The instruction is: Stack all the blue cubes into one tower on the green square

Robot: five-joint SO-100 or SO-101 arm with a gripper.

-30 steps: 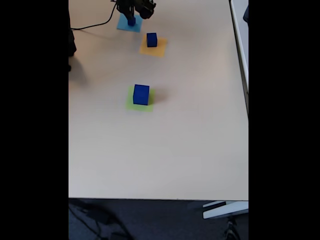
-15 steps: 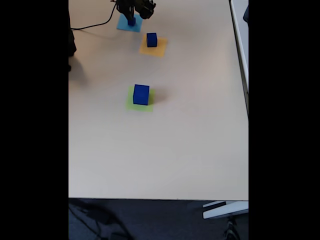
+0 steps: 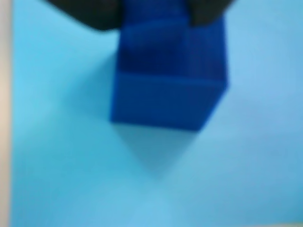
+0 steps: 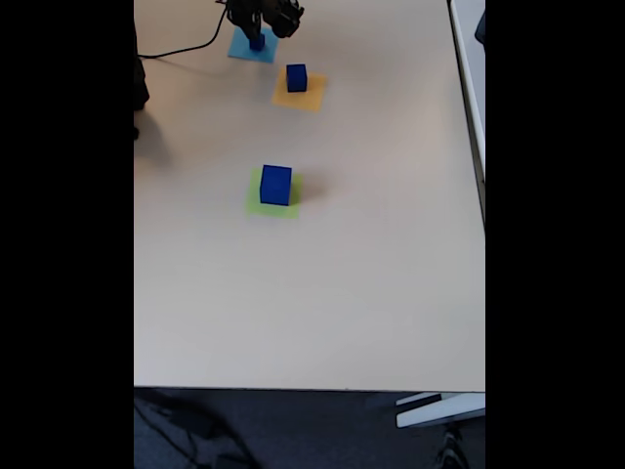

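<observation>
You're looking at a matte small blue cube (image 3: 168, 90) sitting on smooth light-blue paper (image 3: 61, 165) (blurry), gripper (image 4: 256, 34) fingers flanking it top-frame; grip unclear.

The fixed camera is standing high at the near edge of the surface (image 4: 312, 293) and looking down and away across it, far enough back to be taking in much of the top, with the floor showing along the bottom of its picture. The arm's hand (image 4: 257, 37) is sitting tiny at the far end. The wrist camera is riding on that hand and pointing almost straight down from very close, so close the picture is blurring. Both views are sharing one small patch: the small blue cube (image 3: 170, 80) (image 4: 257, 43) resting on the light-blue paper square (image 3: 61, 156) (image 4: 242, 46) at the far end.
</observation>
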